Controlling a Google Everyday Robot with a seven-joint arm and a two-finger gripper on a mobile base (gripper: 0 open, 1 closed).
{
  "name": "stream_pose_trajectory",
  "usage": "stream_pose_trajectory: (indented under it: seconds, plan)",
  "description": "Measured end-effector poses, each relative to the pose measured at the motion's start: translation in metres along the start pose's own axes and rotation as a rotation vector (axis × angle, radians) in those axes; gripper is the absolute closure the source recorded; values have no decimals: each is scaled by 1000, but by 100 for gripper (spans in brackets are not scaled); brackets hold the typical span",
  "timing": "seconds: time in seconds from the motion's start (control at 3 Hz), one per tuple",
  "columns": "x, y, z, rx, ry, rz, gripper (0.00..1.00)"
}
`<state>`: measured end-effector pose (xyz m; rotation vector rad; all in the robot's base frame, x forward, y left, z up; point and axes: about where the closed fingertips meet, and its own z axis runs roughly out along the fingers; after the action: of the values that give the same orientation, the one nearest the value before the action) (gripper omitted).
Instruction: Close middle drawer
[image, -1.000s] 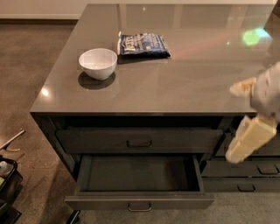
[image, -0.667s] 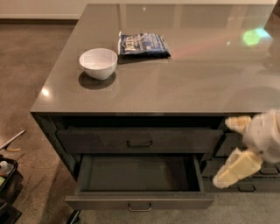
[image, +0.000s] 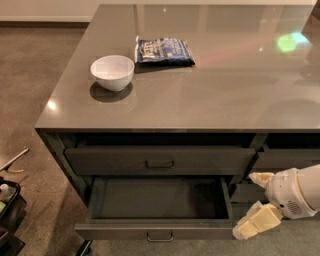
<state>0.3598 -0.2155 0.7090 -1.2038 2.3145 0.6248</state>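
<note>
Item, middle drawer (image: 159, 202): pulled well out toward the near side, below the shut top drawer (image: 160, 161); no contents visible in its box; front panel with pull (image: 160, 236) at the near edge; position unchanged over the last second. Item, gripper (image: 251, 202): at the right of the scene, fingers (image: 257, 222) apart, holding nothing; a second ago it hangs higher, level with the near edge of the countertop (image: 225, 100); now it is lower and further left, just beside the drawer's near right corner, contact not discernible. Reading: approach under way, push not yet begun; the front panel needs pressing toward the far side. Also present: white bowl (image: 112, 71) and blue snack bag (image: 165, 51) on the countertop, uninvolved
</note>
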Motion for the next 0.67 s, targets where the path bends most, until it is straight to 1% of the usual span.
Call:
stream_pose_trajectory:
  seconds: [0.33,0.67]
  plan:
    - [1,7,2,3,-20,-21,0]
    - [38,1,27,0,-110,69,0]
